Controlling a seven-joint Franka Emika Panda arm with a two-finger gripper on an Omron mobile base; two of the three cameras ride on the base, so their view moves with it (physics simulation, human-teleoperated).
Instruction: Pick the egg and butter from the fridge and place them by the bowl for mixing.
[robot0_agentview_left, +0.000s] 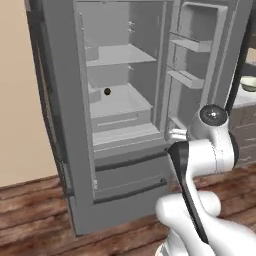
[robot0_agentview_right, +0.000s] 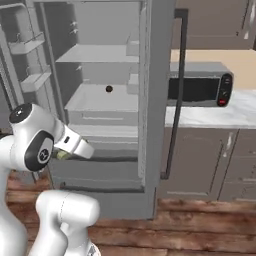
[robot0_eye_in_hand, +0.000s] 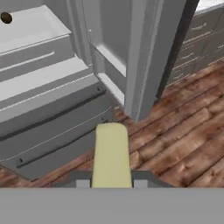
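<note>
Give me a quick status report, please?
Hand shut on butter, outside the open fridge. Dark ball on a fridge shelf. Door close ahead.

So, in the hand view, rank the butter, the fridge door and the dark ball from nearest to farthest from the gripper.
1. Butter: held between the gripper fingers.
2. Fridge door: open, just ahead, right.
3. Dark ball: on a shelf inside, far left.
</note>
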